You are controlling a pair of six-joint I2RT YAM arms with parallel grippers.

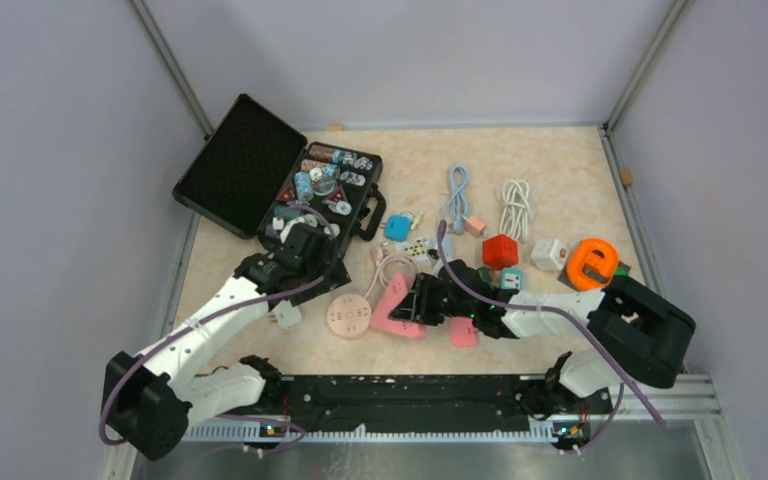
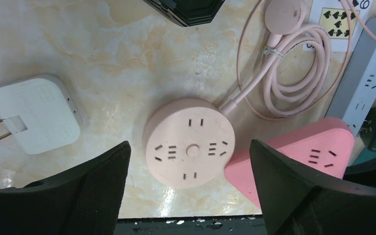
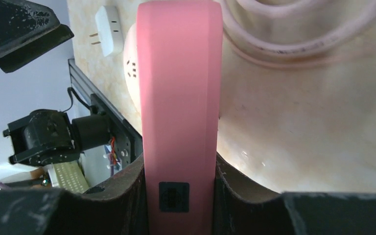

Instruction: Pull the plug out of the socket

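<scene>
Beside the round pale-pink plastic socket (image 2: 190, 142), the white square two-pin plug (image 2: 34, 115) lay loose, unplugged. The left gripper (image 2: 188, 147) gaped wide above them, and the right gripper (image 3: 178, 196) clamped a pink triangular socket block (image 3: 178, 98). Pulling looked done; next, release and withdraw.

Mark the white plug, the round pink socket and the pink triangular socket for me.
white plug (image 2: 39, 117): left wrist view, middle of its body.
round pink socket (image 2: 191, 129): left wrist view, its top face.
pink triangular socket (image 3: 178, 98): right wrist view, its side wall.
</scene>
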